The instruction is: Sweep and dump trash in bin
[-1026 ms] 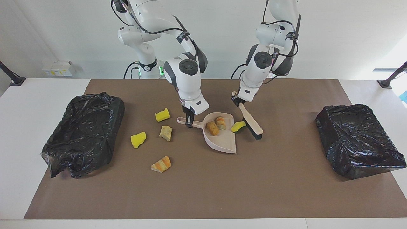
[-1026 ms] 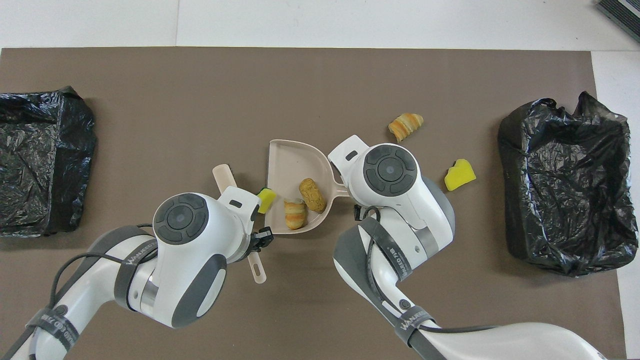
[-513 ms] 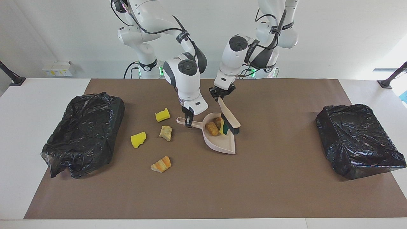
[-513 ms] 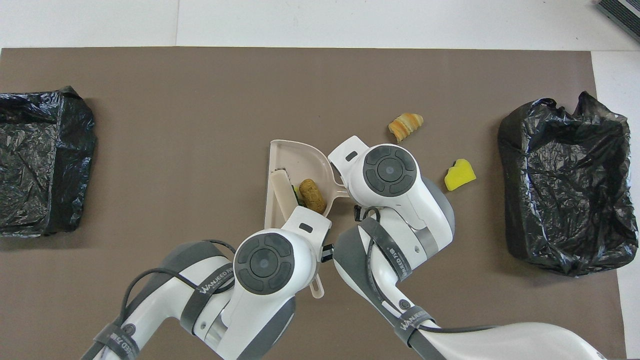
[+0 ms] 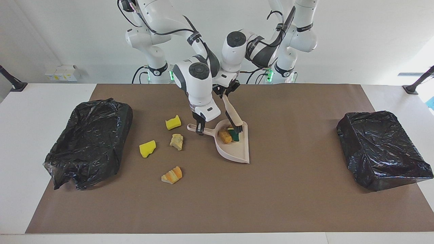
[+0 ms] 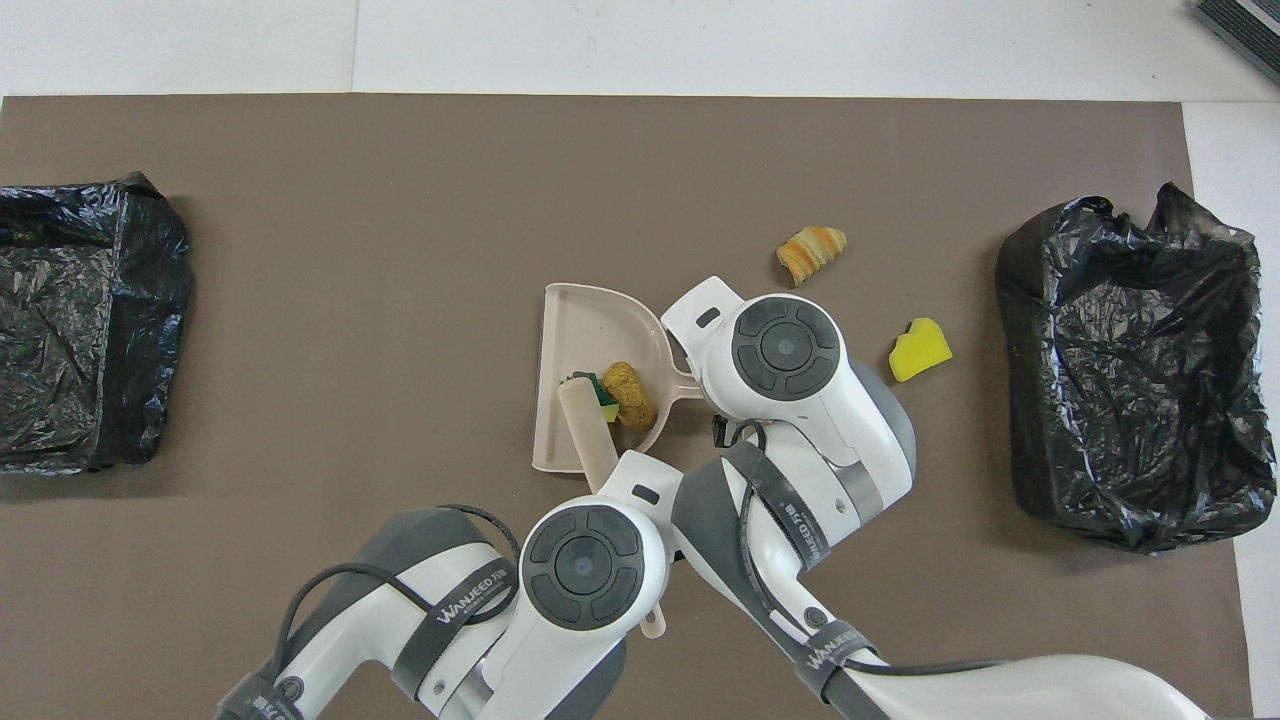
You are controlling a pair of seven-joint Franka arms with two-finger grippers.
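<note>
the right pincer (image 5: 200,128) is clamped on the dustpan (image 5: 237,152) handle near the table's (image 5: 298,203) middle. the left pincer (image 5: 225,92) grips the brush (image 5: 233,117), its bristles in the pan against a brown lump (image 5: 224,136) and a yellow-green sponge (image 5: 235,135). two yellow sponge chunks (image 5: 173,122), a beige lump (image 5: 176,141) and a striped wedge (image 5: 172,175) lie toward the right arm's end, near a black-bagged bin (image 5: 88,142).

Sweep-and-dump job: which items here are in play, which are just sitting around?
In play:
- trash in the dustpan: brown lump, green-yellow sponge
- loose trash
- brush
- bin

Just there:
- second bagged bin
- white boxes
</note>
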